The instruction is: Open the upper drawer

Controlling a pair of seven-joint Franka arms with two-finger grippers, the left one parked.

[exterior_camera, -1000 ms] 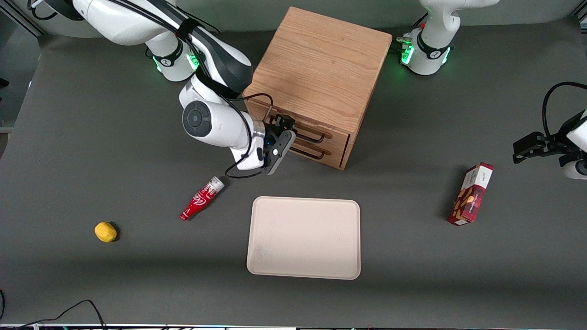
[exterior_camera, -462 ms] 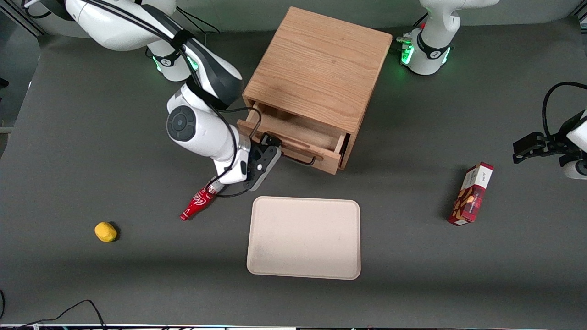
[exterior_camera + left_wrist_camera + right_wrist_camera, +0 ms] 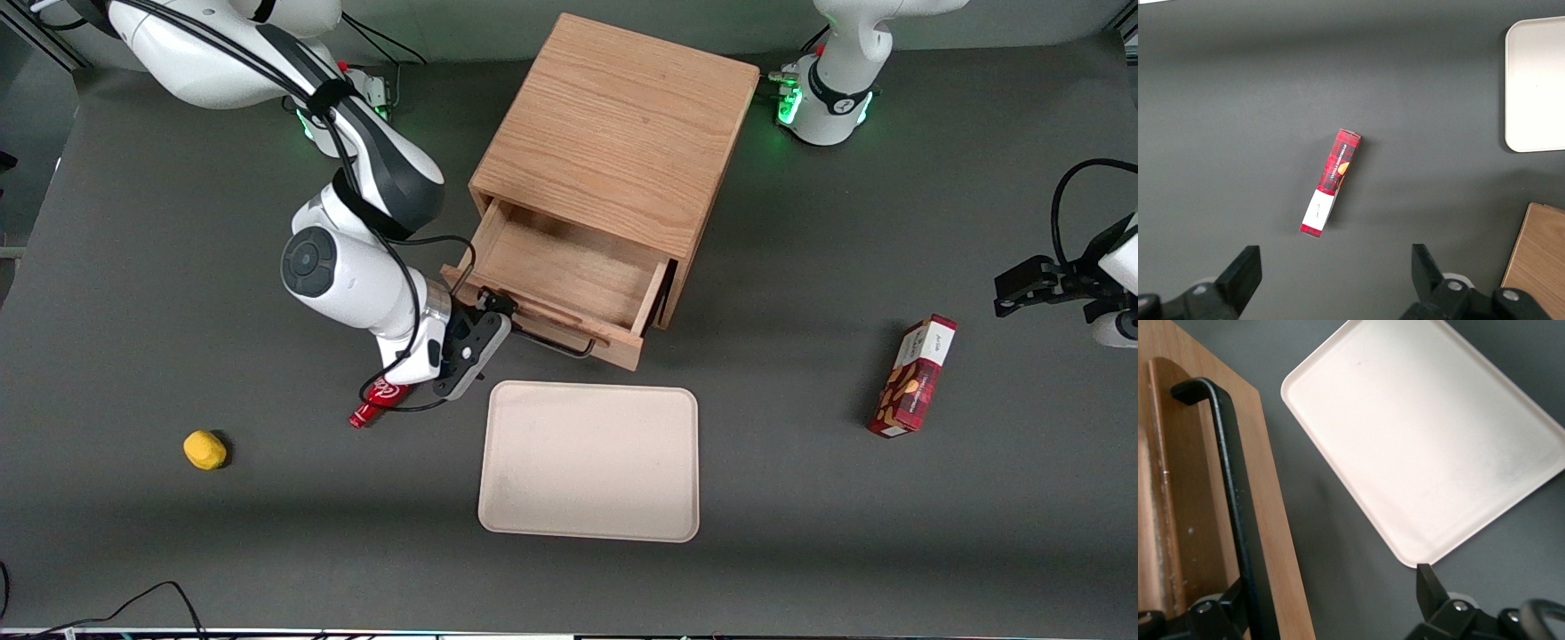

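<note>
The oak cabinet (image 3: 613,133) stands at the back of the table. Its upper drawer (image 3: 569,267) is pulled well out toward the front camera, and its bare wooden inside shows. The drawer's front (image 3: 1275,540) and thin black wire handle (image 3: 547,342) (image 3: 1231,473) face the tray. My gripper (image 3: 494,311) (image 3: 1331,593) is at the end of the handle toward the working arm's end of the table. Its fingers are open and wide apart, and the handle bar runs against one finger (image 3: 1238,600). The pulled-out drawer hides the lower drawer.
A cream tray (image 3: 589,462) (image 3: 1425,440) lies just nearer the front camera than the drawer front. A red bottle (image 3: 378,400) lies partly under my wrist. A yellow lump (image 3: 204,449) sits toward the working arm's end, a red box (image 3: 914,376) (image 3: 1331,181) toward the parked arm's.
The upper drawer has slid from shut to well out. My gripper has travelled with the handle toward the front camera and now covers part of the red bottle.
</note>
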